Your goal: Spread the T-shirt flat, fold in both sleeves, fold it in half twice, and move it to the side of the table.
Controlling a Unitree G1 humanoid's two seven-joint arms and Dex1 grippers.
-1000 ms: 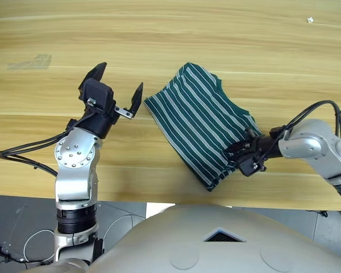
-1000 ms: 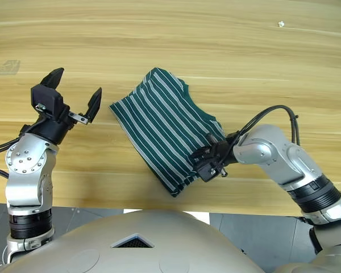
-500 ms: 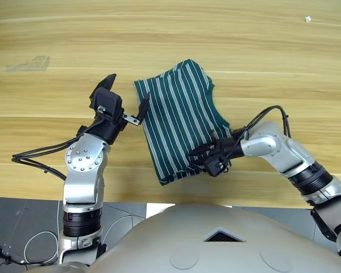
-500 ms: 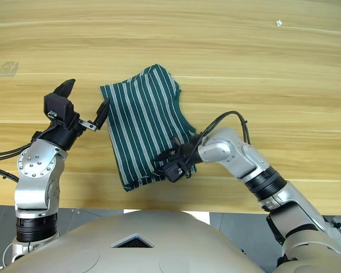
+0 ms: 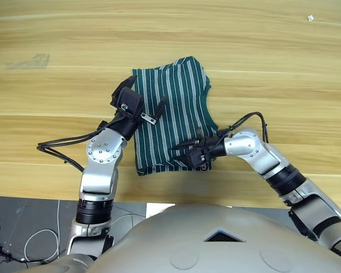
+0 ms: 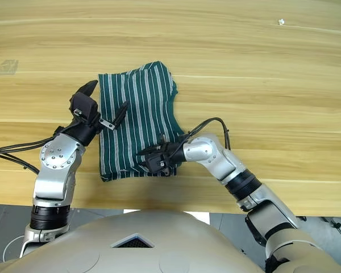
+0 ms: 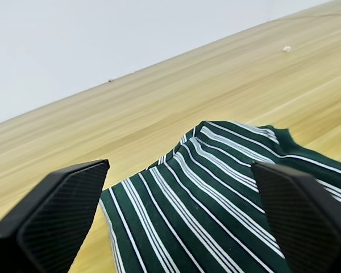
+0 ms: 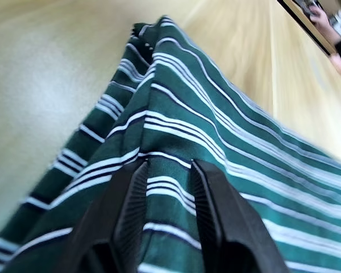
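Folded T-shirt (image 5: 173,114) was seen flat on counter (image 5: 273,68). Right pincer (image 5: 182,151) was clamped on T-shirt's near edge, fabric pinched between fingers. Left pincer (image 5: 145,92) was held wide apart, nothing gripped, over T-shirt's left side.

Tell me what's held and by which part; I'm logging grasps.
The right gripper has its jaws shut on the T-shirt at its near edge. The left gripper, jaws open above the shirt, holds nothing.

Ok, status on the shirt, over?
Left gripper open over shirt, left edge. Right gripper shut on shirt, near side. White scrap far off, no obstruction.
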